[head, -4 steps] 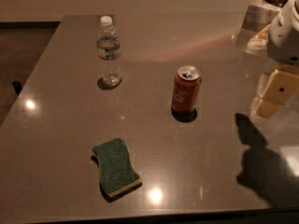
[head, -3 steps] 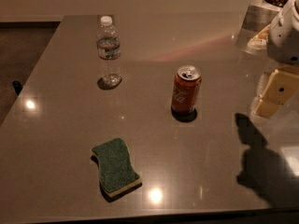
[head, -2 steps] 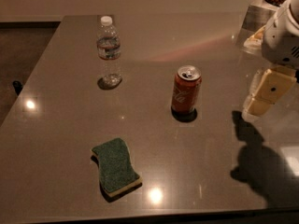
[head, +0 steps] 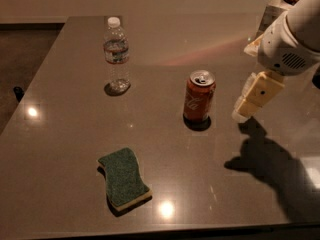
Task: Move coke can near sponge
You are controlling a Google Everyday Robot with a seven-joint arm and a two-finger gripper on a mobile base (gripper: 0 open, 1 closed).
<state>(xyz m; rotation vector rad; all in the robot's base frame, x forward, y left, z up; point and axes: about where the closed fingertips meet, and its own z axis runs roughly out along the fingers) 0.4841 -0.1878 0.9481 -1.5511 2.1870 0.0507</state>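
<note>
The coke can (head: 199,97) stands upright near the middle of the grey table (head: 60,134), red-orange with a silver top. The sponge (head: 123,177), green on top with pale yellow foam below, lies flat near the front edge, left of and nearer than the can. My gripper (head: 245,111) hangs from the white arm at the right, just right of the can and a little above the table, apart from it. It holds nothing.
A clear water bottle (head: 116,54) with a white cap stands upright at the back left of the can. A silver container with brown bits in it sits at the far right corner behind the arm. The arm's shadow (head: 270,164) falls on the table's right front.
The arm and gripper have moved left, closer to the coke can. The can, sponge and bottle have not moved.
</note>
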